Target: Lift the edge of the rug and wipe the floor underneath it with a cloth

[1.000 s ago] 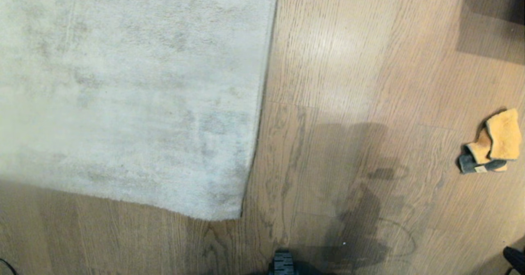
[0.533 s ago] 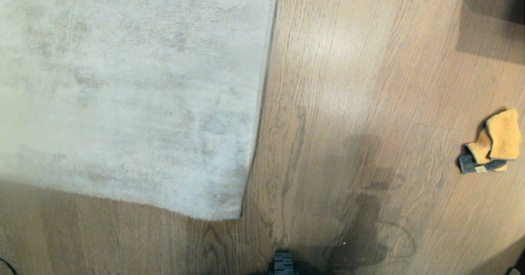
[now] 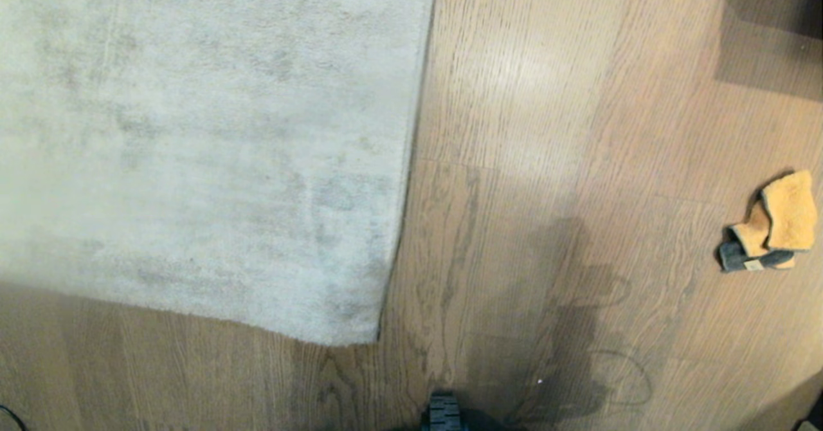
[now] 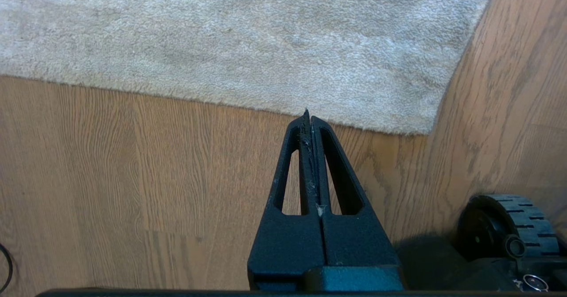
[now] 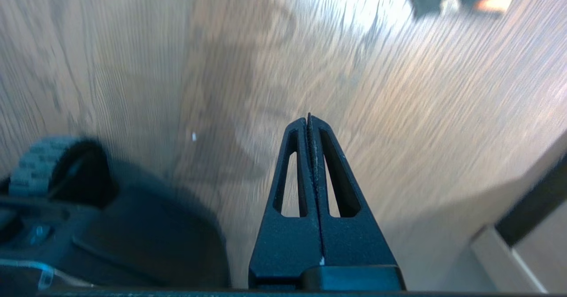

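Oak floor [image 3: 546, 96], flat rug edge [image 3: 411, 161], cloth [image 3: 771, 225] apart; both pincers together, empty.

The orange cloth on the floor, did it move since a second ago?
No. The cloth lies in the same spot on the floor, just as far from the rug edge as before.

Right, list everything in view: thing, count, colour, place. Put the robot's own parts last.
rug: one, pale grey, lying flat on the left, its corner toward the robot.
floor: brown oak-grain planks, all around the rug.
cloth: one, orange-tan with a grey part, crumpled on the floor at far right, apart from the rug.
base wheel: one, black, ridged, by the robot.
left gripper: black, fingers shut, empty, above the rug corner.
right gripper: black, fingers shut, empty, above bare floor.
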`<state>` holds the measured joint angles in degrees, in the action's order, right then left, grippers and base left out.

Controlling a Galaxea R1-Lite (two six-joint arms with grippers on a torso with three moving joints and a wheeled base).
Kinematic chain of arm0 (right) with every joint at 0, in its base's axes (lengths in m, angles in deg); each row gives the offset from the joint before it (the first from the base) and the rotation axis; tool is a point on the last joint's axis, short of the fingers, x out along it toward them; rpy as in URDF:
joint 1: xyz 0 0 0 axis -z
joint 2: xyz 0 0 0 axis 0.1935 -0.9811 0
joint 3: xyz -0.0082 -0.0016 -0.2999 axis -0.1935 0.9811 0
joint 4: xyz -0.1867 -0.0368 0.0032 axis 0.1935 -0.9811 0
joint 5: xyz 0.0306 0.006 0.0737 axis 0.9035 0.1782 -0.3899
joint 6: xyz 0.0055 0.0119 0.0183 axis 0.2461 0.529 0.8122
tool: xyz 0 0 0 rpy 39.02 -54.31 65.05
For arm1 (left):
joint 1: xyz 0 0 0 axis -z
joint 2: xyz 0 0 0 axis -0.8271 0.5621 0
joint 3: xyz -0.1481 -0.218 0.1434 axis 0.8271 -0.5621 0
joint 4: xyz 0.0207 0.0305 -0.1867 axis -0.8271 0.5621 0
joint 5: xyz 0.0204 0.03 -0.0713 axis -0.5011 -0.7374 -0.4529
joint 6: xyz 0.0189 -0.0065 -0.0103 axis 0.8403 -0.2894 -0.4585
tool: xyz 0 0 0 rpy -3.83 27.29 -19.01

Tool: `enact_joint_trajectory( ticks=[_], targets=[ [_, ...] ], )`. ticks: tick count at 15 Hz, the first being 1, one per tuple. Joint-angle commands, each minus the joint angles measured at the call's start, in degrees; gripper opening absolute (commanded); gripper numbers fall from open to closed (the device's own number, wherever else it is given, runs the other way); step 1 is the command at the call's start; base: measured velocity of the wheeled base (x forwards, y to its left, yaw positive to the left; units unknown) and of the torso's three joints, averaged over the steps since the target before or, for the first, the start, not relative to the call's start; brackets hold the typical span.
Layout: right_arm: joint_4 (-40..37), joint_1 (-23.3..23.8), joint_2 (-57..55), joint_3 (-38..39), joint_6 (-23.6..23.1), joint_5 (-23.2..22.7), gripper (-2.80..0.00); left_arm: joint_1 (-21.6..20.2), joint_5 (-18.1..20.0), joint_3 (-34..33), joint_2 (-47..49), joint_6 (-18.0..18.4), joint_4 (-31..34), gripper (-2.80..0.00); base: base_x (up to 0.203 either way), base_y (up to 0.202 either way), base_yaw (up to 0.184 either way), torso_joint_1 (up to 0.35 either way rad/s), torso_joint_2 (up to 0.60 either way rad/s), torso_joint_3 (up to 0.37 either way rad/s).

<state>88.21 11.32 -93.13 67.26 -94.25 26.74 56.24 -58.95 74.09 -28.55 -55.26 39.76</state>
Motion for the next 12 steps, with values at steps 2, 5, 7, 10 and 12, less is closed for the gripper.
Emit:
enact_joint_trajectory(
  ticks=[2, 5, 7, 10, 12],
  targets=[
    [0.1, -0.2, 4.7, 0.0, 0.0, 0.0, -2.8, 0.0, 0.0, 0.0, 0.0, 0.0, 0.0, -2.8, 0.0, 0.0, 0.0, 0.0, 0.0, 0.0],
    [0.0, -0.2, 4.7, 0.0, -0.1, 0.0, -2.8, 0.0, 0.0, 0.0, 0.0, 0.0, 0.0, -2.8, 0.0, 0.0, 0.0, 0.0, 0.0, 0.0],
    [0.0, -0.2, 4.7, 0.0, 0.5, 0.0, -2.8, 0.0, 0.0, 0.0, 0.0, 0.0, 0.0, -2.8, 0.0, 0.0, 0.0, 0.0, 0.0, 0.0],
    [0.1, -0.2, 4.7, 0.0, 3.0, 0.2, -2.8, 0.0, 0.0, 0.0, 0.0, 0.1, 0.0, -2.8, 0.0, 0.0, 0.0, 0.0, 0.0, 0.0],
    [0.2, -0.2, 4.7, 0.0, 4.3, 0.4, -2.8, 0.0, 0.0, 0.0, 0.0, 0.0, 0.0, -2.8, 0.0, 0.0, 0.0, 0.0, 0.0, 0.0]
  ],
)
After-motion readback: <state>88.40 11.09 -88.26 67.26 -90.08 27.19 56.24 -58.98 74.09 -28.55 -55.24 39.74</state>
